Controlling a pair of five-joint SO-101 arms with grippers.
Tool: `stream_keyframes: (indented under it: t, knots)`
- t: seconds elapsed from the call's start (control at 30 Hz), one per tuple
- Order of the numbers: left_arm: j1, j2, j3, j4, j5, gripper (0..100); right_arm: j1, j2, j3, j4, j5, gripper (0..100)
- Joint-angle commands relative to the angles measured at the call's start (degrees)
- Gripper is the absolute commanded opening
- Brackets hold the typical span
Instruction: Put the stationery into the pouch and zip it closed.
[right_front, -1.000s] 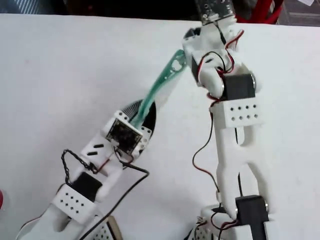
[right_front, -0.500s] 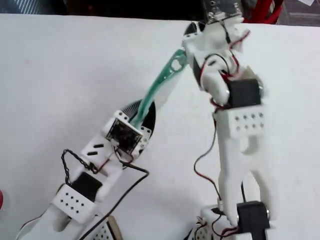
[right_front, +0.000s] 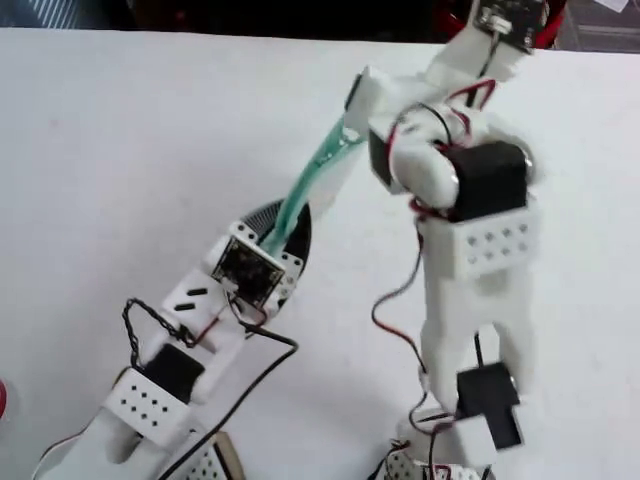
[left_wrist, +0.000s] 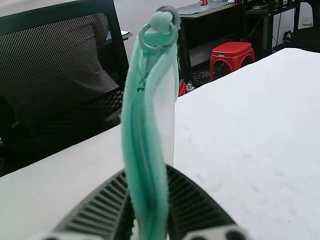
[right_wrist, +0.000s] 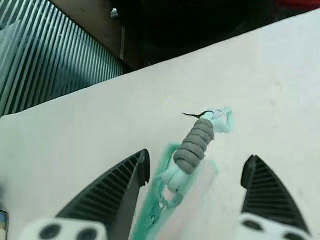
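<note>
Right arm has swung since a second ago: in the high view its wrist camera has slid toward 3 o'clock along the far edge of the table (right_front: 120, 150), and its elbow has shifted slightly up and left, while the left arm hasn't budged. Now the left gripper (right_front: 272, 238) (left_wrist: 146, 175), coming in from 7 o'clock, is clamped tight on one end of the teal, see-through pouch (right_front: 310, 185) (left_wrist: 147, 150) (right_wrist: 175, 200), holding it clear of the table. From that grip the pouch slants away toward 1 o'clock, and its far end reaches the front of the right arm. Over to the right wrist view: the right gripper (right_wrist: 197, 157) is spread wide, one jaw on either side of the pouch's end, neither touching it. Sitting right between them is the grey zipper pull (right_wrist: 195, 145) on its teal ring. In the left wrist view that ring crowns the upright pouch, with a black mesh chair (left_wrist: 60, 65) and a red stool (left_wrist: 231, 52) beyond the table's edge.
</note>
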Motion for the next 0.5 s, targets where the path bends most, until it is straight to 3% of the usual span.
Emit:
stream_keyframes:
  t: [0.0,0.2,0.4,0.47]
  knots:
    - [-0.4,0.1,-0.9,0.7,0.4,2,-0.4,4.7,-6.1,0.7,-4.8,29.2]
    - [-0.4,0.1,-0.9,0.7,0.4,2,0.7,9.5,-13.0,0.6,-7.1,27.7]
    - [-0.4,0.1,-0.9,0.7,0.4,2,2.8,13.3,-13.5,-0.4,-6.5,6.0]
    - [-0.4,0.1,-0.9,0.7,0.4,2,2.6,13.6,-13.7,-0.4,-3.8,4.9]
